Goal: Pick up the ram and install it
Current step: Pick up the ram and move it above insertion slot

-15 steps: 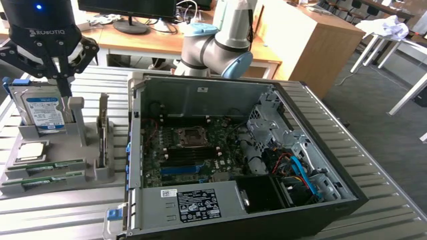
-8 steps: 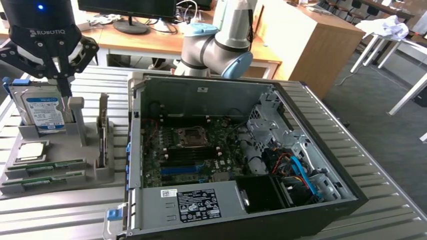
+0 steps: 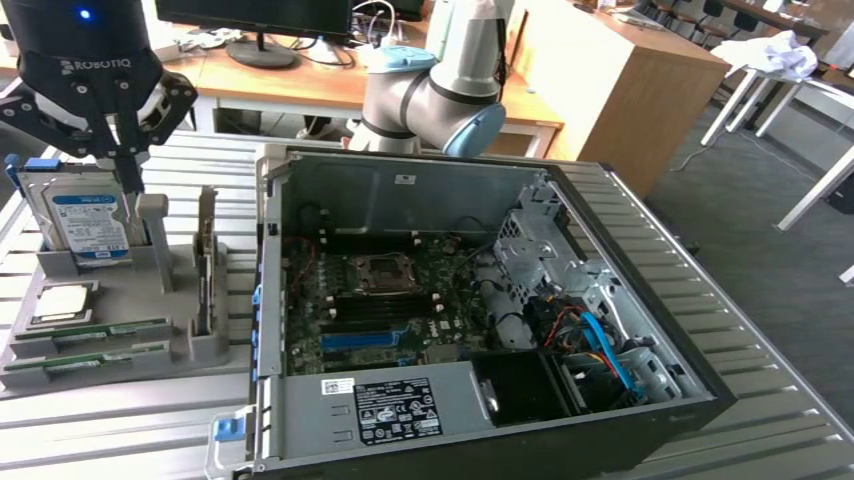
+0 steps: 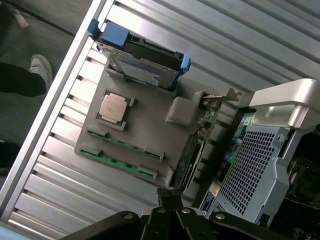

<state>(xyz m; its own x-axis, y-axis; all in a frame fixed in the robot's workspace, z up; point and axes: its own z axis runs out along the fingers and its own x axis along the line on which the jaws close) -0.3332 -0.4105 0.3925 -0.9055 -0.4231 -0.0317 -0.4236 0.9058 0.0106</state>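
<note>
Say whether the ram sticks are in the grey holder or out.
In. One ram stick and the second ram stick lie side by side in slots of the grey holder.

The two ram sticks (image 3: 88, 330) are green with dark chips, and their holder (image 3: 187, 350) is plain grey. The hard drive (image 3: 87, 215) is silver with a blue-and-white label (its bracket (image 4: 112, 34) is blue too). The claw (image 3: 124, 170) is black, the desk (image 3: 120, 420) ribbed silver, and the computer case (image 3: 694, 400) black.

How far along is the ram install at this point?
Nothing looks done: both ram sticks lie in the grey holder. In hand: nothing; the shut claw hangs over the holder beside the hard drive. Left: pickup and install; the motherboard slots look empty.
</note>
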